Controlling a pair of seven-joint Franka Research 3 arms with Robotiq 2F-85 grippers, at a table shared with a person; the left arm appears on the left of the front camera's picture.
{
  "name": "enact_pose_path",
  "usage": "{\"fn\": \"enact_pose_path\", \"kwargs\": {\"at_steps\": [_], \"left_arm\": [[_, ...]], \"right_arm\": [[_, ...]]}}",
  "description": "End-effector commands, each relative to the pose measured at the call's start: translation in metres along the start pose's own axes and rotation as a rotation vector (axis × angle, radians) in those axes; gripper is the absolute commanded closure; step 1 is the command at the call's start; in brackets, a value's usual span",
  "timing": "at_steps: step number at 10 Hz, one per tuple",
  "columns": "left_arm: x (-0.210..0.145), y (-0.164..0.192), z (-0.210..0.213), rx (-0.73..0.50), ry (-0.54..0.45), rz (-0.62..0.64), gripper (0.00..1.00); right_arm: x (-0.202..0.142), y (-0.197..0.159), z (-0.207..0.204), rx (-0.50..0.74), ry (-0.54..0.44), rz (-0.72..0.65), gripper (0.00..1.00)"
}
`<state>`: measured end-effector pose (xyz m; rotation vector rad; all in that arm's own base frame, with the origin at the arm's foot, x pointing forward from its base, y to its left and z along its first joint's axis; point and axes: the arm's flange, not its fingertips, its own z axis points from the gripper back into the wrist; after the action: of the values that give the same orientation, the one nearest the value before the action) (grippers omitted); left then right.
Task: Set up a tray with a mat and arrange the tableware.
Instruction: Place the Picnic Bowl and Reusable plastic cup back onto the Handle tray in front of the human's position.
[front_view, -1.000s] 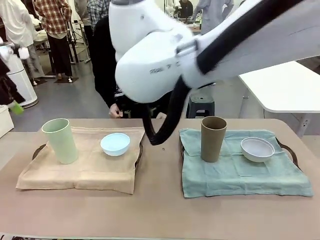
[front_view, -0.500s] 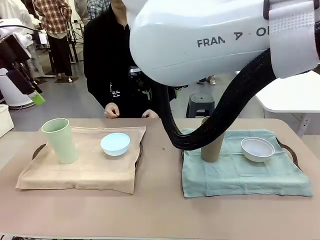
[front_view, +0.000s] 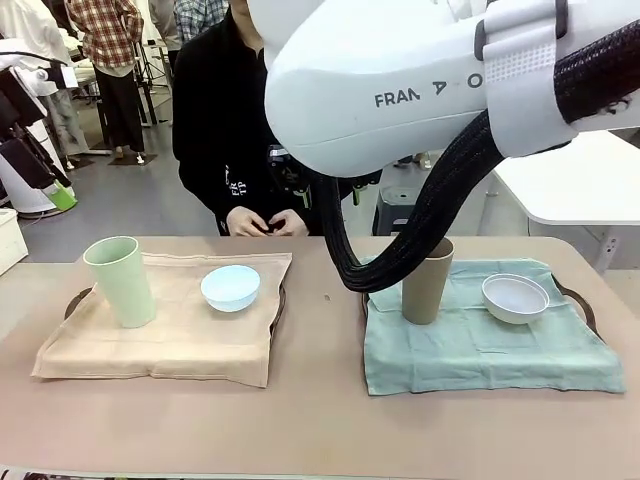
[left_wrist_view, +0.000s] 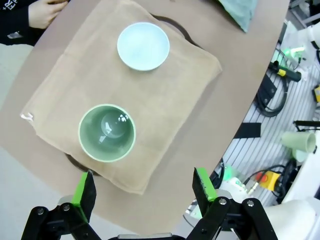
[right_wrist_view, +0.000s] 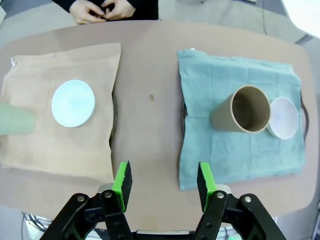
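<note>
High above the table, my left gripper (left_wrist_view: 145, 189) is open, looking down on a pale green tumbler (left_wrist_view: 106, 132) and a light blue bowl (left_wrist_view: 143, 46) on a tan mat (left_wrist_view: 165, 90). My right gripper (right_wrist_view: 164, 184) is also open, with nothing between its pads, over the table's near edge between the two mats. On the teal mat (right_wrist_view: 220, 150) the tan-brown tumbler (right_wrist_view: 247, 110) stands upright next to the white bowl (right_wrist_view: 285, 117). The front view shows the green tumbler (front_view: 120, 280), blue bowl (front_view: 230, 287), brown tumbler (front_view: 428, 285) and white bowl (front_view: 515, 297).
Dark tray rims peek out from under the mats, the left tray (front_view: 75, 300) and the right tray (front_view: 580, 300). A person in black stands at the far side with hands (front_view: 265, 222) together at the table edge. My right arm's white body (front_view: 400, 80) hangs across the top.
My right arm has swung across the front view. The person has brought both hands together. The tableware has not moved.
</note>
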<state>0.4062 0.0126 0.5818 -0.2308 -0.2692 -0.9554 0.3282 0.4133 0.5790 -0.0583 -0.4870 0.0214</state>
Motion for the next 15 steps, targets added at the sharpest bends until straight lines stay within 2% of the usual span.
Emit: {"fn": "enact_pose_path", "kwargs": {"at_steps": [1, 4, 5, 6, 7, 8, 9, 10, 11, 12, 13, 14, 15], "left_arm": [[0.0, 0.0, 0.001, 0.014, 0.012, -0.022, 0.0], [0.001, -0.001, -0.001, -0.001, 0.0, -0.004, 0.0], [0.012, -0.019, 0.006, 0.058, -0.039, 0.044, 0.0], [0.004, -0.027, 0.023, -0.066, -0.129, 0.136, 0.0], [-0.013, -0.027, 0.041, -0.226, -0.219, 0.233, 0.0], [-0.021, -0.024, 0.054, -0.409, -0.33, 0.302, 0.0], [-0.025, -0.026, 0.055, -0.476, -0.386, 0.306, 0.0], [-0.014, -0.028, 0.038, -0.232, -0.19, 0.166, 0.0], [-0.027, -0.031, 0.051, -0.368, -0.283, 0.202, 0.0], [-0.022, -0.021, 0.04, -0.53, -0.331, 0.295, 0.0], [-0.026, -0.012, 0.03, -0.663, -0.388, 0.357, 0.0], [-0.041, -0.008, 0.016, -0.742, -0.429, 0.451, 0.0], [-0.057, 0.009, -0.006, -0.812, -0.5, 0.524, 0.0]], "right_arm": [[0.001, 0.002, 0.006, 0.023, 0.01, 0.009, 0.32], [-0.001, 0.003, 0.004, 0.006, -0.005, 0.005, 0.31], [-0.015, -0.032, 0.019, 0.172, 0.011, -0.11, 0.31], [-0.039, -0.087, 0.029, 0.437, -0.008, -0.264, 0.31], [-0.075, -0.149, 0.032, 0.652, -0.06, -0.447, 0.31], [-0.099, -0.184, 0.031, 0.873, -0.09, -0.561, 0.31], [-0.107, -0.188, 0.023, 0.624, -0.115, -0.733, 0.31], [-0.027, -0.118, 0.047, 0.478, -0.028, -0.39, 0.31], [-0.052, -0.166, 0.043, 0.569, -0.036, -0.544, 0.31], [-0.039, -0.16, 0.048, 0.904, 0.197, -0.427, 0.31], [-0.023, -0.195, 0.044, 1.112, 0.307, -0.451, 0.31], [-0.012, -0.234, 0.049, 1.283, 0.376, -0.514, 0.31], [0.002, -0.275, 0.062, 1.451, 0.367, -0.545, 0.31]]}}
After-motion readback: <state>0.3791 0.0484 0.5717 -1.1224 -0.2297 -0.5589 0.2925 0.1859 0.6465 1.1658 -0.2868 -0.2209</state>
